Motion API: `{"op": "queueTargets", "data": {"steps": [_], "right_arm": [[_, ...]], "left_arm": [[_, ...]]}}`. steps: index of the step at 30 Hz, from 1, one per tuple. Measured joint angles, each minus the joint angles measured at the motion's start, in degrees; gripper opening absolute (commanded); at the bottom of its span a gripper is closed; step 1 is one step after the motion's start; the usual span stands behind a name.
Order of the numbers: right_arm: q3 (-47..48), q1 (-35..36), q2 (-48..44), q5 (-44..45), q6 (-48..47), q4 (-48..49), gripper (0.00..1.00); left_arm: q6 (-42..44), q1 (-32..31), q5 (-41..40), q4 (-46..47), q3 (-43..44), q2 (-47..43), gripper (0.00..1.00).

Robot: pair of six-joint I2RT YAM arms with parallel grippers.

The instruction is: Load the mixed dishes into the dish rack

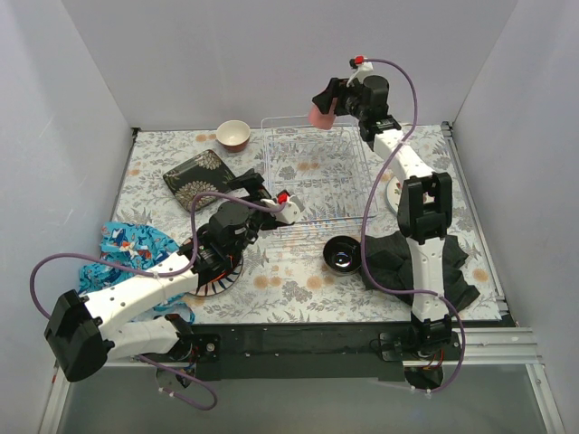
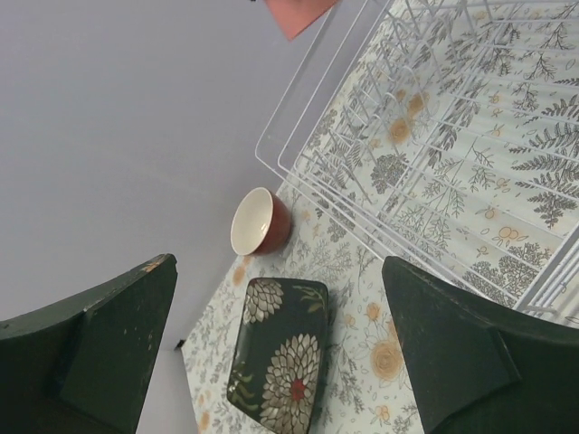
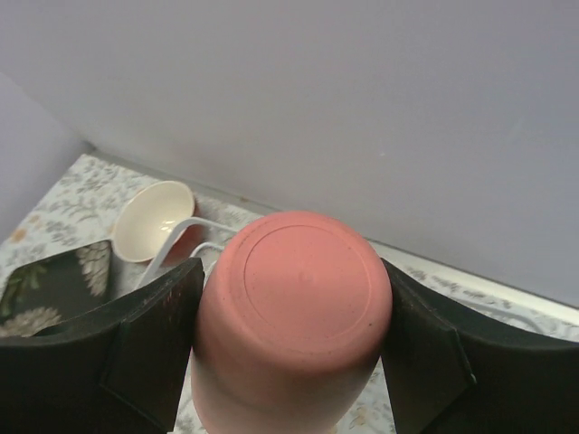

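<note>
My right gripper is shut on the pink cup, holding it upside down, high over the far edge of the white wire dish rack. In the right wrist view the cup's base fills the gap between the fingers. My left gripper is open and empty, above the table just left of the rack. The black floral rectangular plate and the red bowl lie ahead of it. The dark bowl sits in front of the rack.
A white plate with black stripes lies partly under my left arm. The blue patterned cloth is at the left, the black cloth at the right. Another white plate shows behind my right arm. White walls enclose the table.
</note>
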Motion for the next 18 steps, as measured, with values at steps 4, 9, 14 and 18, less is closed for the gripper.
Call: {"op": "queueTargets", "data": {"steps": [4,9,14,18], "right_arm": [[-0.3,0.5,0.6,5.9,-4.6,3.0,0.45],[-4.1,1.4,0.8,11.4,-11.5,7.6,0.45],[-7.3,2.9,2.1,14.9,-17.5,10.8,0.47],[-8.7,3.9,3.2,15.7,-20.2,11.7,0.47]], "left_arm": [[-2.2,-0.8,-3.6,-1.0,0.0,0.0,0.98],[-3.8,-0.9,-5.8,-2.8,0.0,0.0,0.98],[-5.1,-0.9,-7.1,-4.2,0.0,0.0,0.98],[-5.8,-0.9,-7.4,-4.5,0.0,0.0,0.98]]}}
